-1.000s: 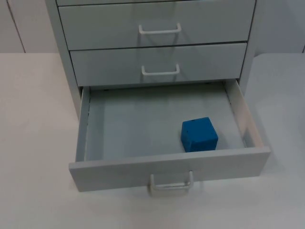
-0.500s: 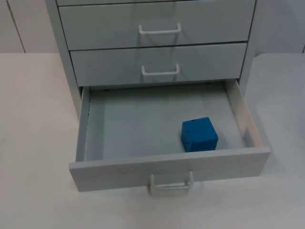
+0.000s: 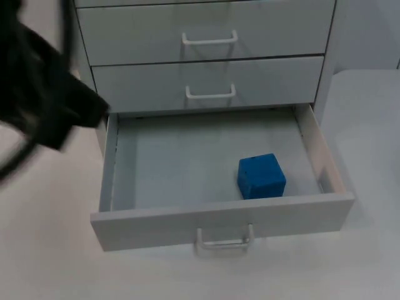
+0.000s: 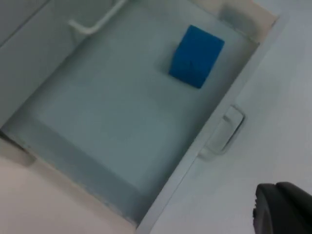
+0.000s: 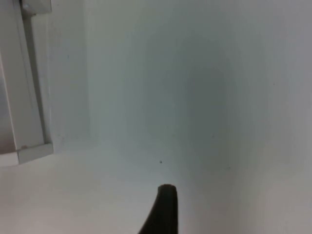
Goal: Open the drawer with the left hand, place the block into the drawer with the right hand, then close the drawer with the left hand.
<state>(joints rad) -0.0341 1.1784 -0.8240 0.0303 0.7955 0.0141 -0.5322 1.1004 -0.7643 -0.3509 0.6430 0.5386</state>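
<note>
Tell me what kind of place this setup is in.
Probably a lab or test bench: a grey drawer cabinet stands on a plain white table, its bottom drawer open with one blue block inside, and a black robot arm comes in beside it.

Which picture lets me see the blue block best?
The top view: the blue block sits whole inside the open drawer, near its front right corner, three faces showing. The left wrist view shows it too, tilted and softer. The right wrist view looks at white table and a cabinet edge instead.
</note>
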